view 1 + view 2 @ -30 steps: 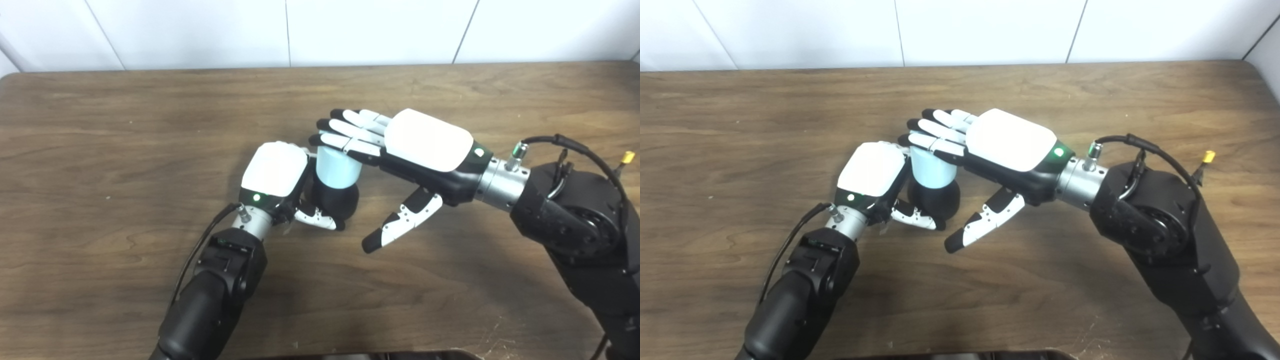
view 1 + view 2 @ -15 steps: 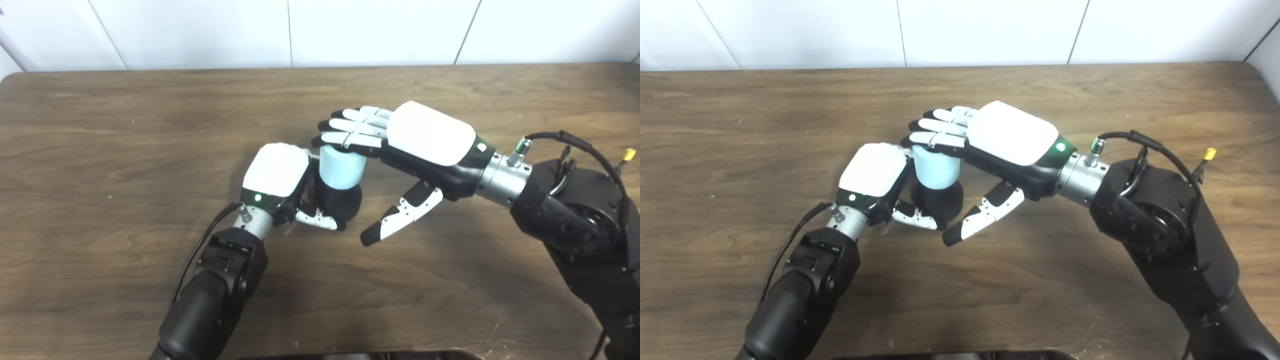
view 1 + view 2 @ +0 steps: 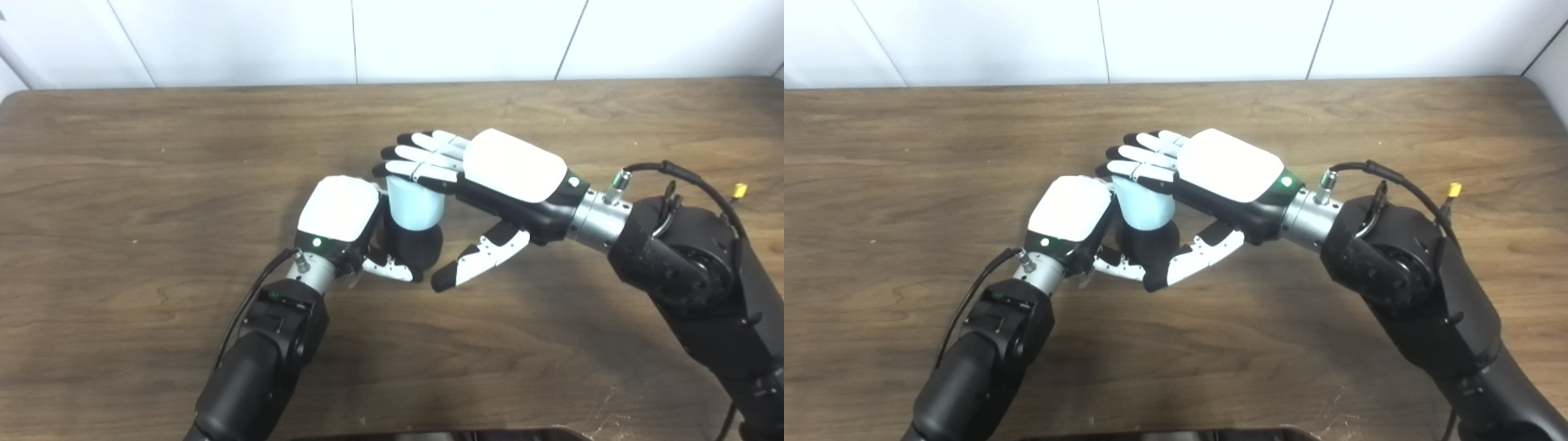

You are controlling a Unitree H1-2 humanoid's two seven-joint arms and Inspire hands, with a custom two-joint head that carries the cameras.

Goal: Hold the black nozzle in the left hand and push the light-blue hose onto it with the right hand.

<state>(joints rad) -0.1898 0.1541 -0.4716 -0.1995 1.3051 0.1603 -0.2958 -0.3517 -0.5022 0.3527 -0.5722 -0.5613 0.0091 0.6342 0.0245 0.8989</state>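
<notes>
- Two risks stand out for us, and both come from how the parts are held: our left robot hand (image 3: 340, 208) is wrapped around the black nozzle (image 3: 411, 248) low on the bench (image 3: 122, 184), and the light-blue hose (image 3: 416, 203) stands upright on top of it.
- Our right robot hand (image 3: 490, 177) grips nothing; its fingers (image 3: 411, 166) lie flat and stretched across the top end of the hose, and its thumb (image 3: 474, 263) hangs free below, just beside the nozzle.
- A flat push with no grip can skid: if the fingers press off-centre, we judge the hose may tilt and slide out sideways instead of going down.
- We cannot tell how far the hose is seated, since the joint is hidden between the hands, so a push that is too short could leave it loose.
- If the push is not in line with the nozzle, the nozzle could twist inside our left hand, whose hold we see only in part.
- Our right thumb sits close to the left thumb (image 3: 386, 269) and the nozzle; pressing lower could make them collide and knock the nozzle askew.
- Pressing hard could also squash the hose mouth if it is soft, though its stiffness is not something we can see.
</notes>
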